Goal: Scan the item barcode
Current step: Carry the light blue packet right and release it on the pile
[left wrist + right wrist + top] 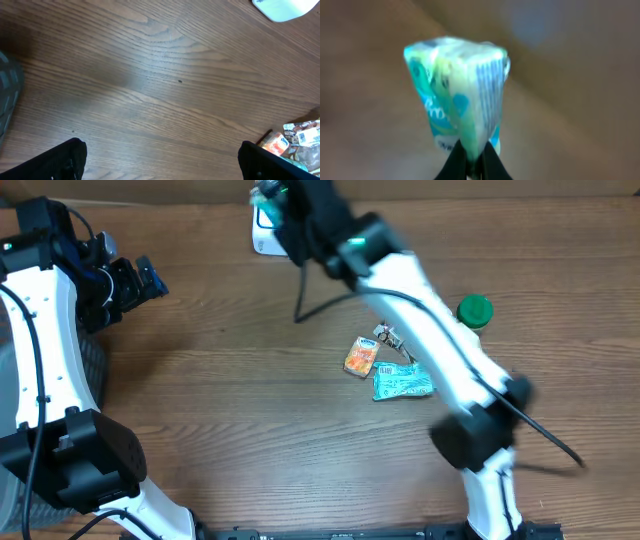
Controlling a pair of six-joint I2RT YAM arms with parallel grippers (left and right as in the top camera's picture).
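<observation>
My right gripper is shut on the lower edge of a teal and white packet, which stands upright between the jaws with striped print on its right face. In the overhead view the right arm reaches to the far edge of the table, where the right gripper holds the packet just over a white scanner. Far from them at the left, my left gripper is open over bare wood, with nothing between its fingers. The white scanner shows at that view's top edge, left of centre.
An orange packet, a small clear packet and a teal packet lie mid-table. A green-capped bottle stands to their right. A dark mesh basket sits at the left edge. A black cable trails from the right arm.
</observation>
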